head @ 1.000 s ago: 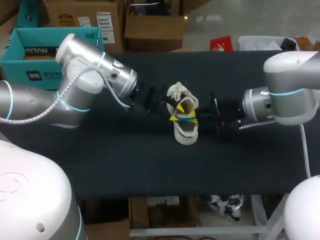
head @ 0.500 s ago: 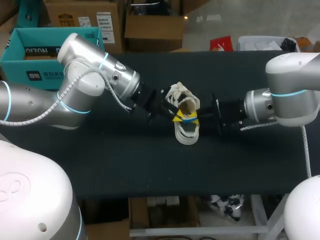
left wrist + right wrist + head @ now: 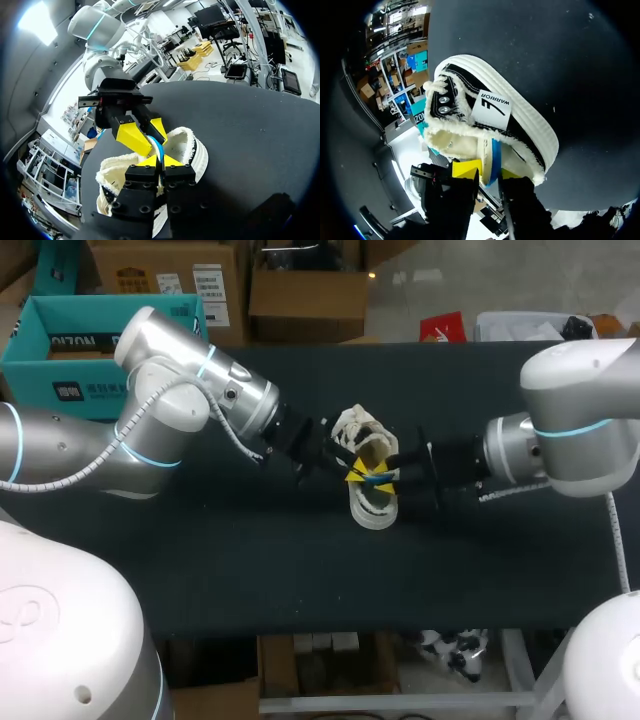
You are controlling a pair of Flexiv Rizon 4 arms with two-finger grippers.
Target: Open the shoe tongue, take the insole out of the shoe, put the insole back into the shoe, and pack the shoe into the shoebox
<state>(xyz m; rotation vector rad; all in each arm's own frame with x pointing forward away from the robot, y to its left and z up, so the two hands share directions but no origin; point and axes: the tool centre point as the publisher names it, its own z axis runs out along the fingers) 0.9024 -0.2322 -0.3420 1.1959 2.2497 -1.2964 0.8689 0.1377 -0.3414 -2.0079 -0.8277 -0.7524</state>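
A white fleece-lined shoe with black upper stands upright mid-table, also in the left wrist view and the right wrist view. A blue insole sticks up out of its mouth. My left gripper comes in from the left, its tips shut on the insole's edge. My right gripper faces it from the right. Its fingers stand apart, with the insole between them. It also shows just ahead of the left gripper.
A teal shoebox stands open at the table's back left corner, behind my left arm. Dark tabletop stretches in front of the shoe.
My left gripper has moved in to the shoe's mouth and shut on the insole's edge. My right gripper's fingers have spread apart around the insole.
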